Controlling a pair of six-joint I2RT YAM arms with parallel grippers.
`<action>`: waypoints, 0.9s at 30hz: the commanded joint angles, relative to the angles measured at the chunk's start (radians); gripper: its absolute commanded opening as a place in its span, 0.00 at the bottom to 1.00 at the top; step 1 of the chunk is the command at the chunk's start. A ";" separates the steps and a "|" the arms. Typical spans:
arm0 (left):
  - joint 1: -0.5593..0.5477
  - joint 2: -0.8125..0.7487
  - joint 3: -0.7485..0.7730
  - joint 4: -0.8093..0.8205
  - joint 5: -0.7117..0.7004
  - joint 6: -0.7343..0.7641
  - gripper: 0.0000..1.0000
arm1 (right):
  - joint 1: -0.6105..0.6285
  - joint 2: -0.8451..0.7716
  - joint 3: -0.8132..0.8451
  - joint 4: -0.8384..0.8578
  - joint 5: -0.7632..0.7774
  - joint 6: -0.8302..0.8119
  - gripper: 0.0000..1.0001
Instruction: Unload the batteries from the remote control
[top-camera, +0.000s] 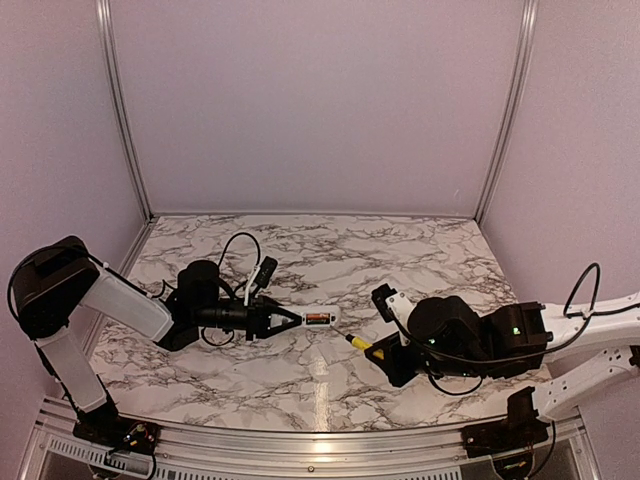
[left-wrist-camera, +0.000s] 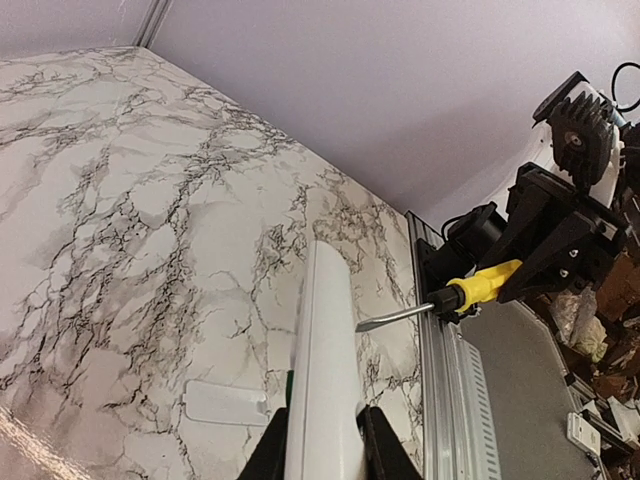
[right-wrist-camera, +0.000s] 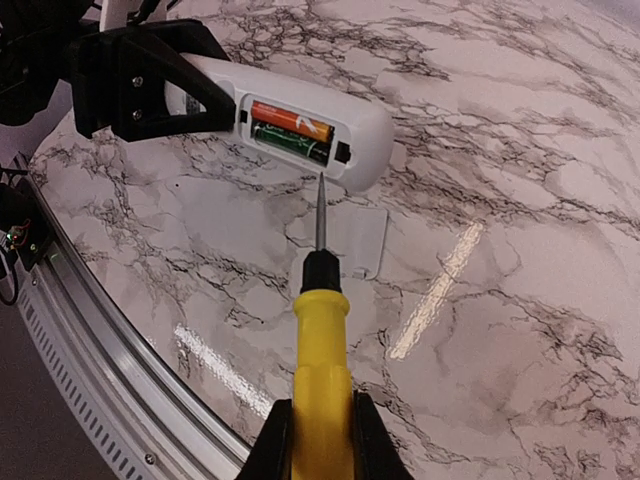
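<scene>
My left gripper is shut on the white remote control and holds it on edge above the table, its open battery bay facing the right arm. In the right wrist view the remote shows two batteries side by side, an orange-red one above a dark green one. My right gripper is shut on the yellow-handled screwdriver. Its blade tip sits just below the bay's lower edge. In the left wrist view my gripper clamps the remote, and the screwdriver points at its right side.
The loose white battery cover lies flat on the marble table under the remote; it also shows in the left wrist view. The table's metal front rail runs close below the right gripper. Purple walls enclose the back and sides.
</scene>
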 joint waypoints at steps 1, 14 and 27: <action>0.004 0.000 0.032 0.014 0.016 0.008 0.00 | 0.010 -0.005 0.031 0.013 0.030 0.023 0.00; 0.004 0.007 0.051 0.001 0.025 0.007 0.00 | 0.021 0.002 0.033 0.016 0.070 0.043 0.00; 0.004 0.014 0.059 -0.011 0.025 0.006 0.00 | 0.032 0.003 0.036 0.013 0.108 0.048 0.00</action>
